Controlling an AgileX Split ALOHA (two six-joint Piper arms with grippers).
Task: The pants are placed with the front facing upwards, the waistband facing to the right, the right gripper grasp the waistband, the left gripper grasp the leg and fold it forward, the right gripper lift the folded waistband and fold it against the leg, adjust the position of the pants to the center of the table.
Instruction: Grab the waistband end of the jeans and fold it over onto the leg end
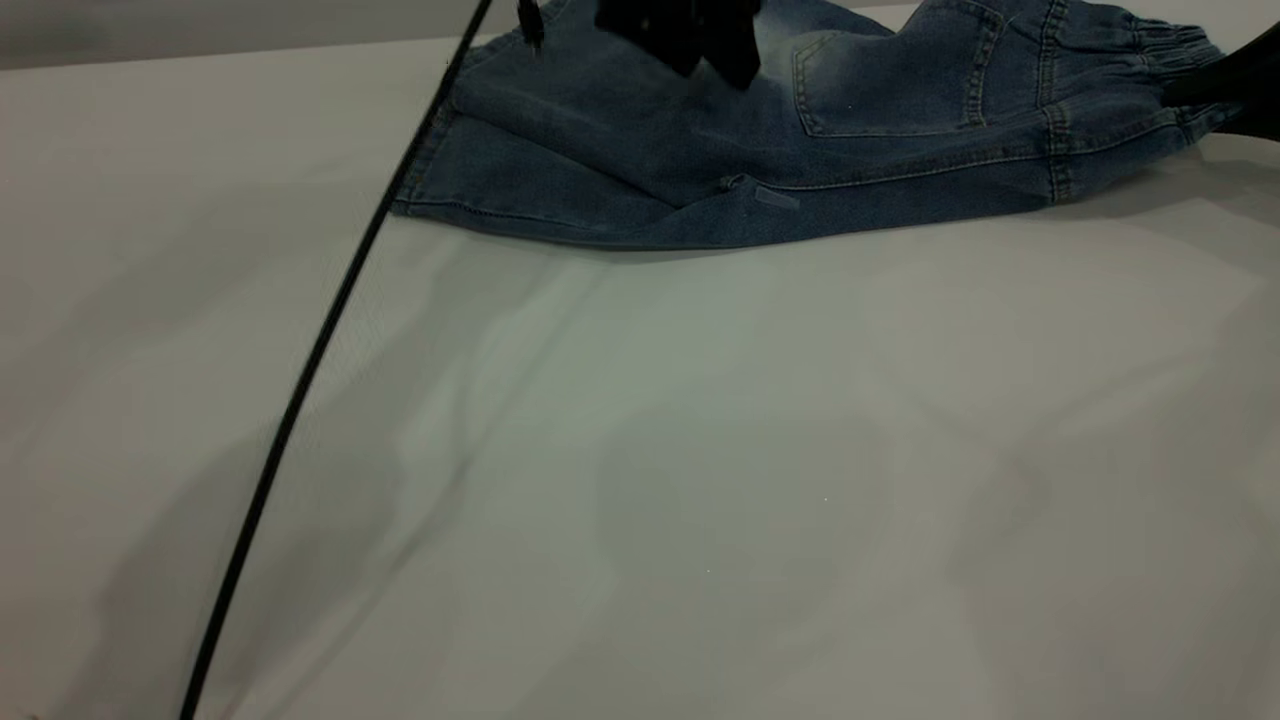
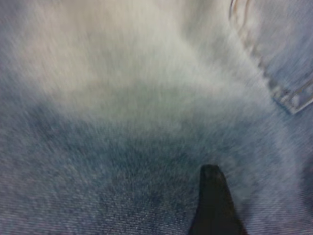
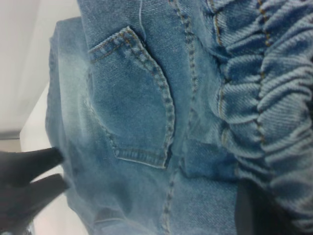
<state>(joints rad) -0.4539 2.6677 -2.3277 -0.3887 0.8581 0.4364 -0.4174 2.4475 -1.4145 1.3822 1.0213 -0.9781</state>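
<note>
Pants folded at far edge of table, waistband to the right, back pocket up
No readable label or writing on the denim. Right gripper at the waistband end, apparently clamped on it; left gripper low over the leg's faded patch, jaw opening can't tell. Black cable cuts diagonally across the table in front, crossing the hem corner

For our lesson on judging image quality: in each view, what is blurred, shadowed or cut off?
Exterior view: soft grey shadows mottle the table; the pants and left claw are cut off at the top edge. Left wrist view: denim fills the frame, soft and blurred. Right wrist view: waistband and pocket stitching fairly sharp; left claw dark at the edge.
</note>
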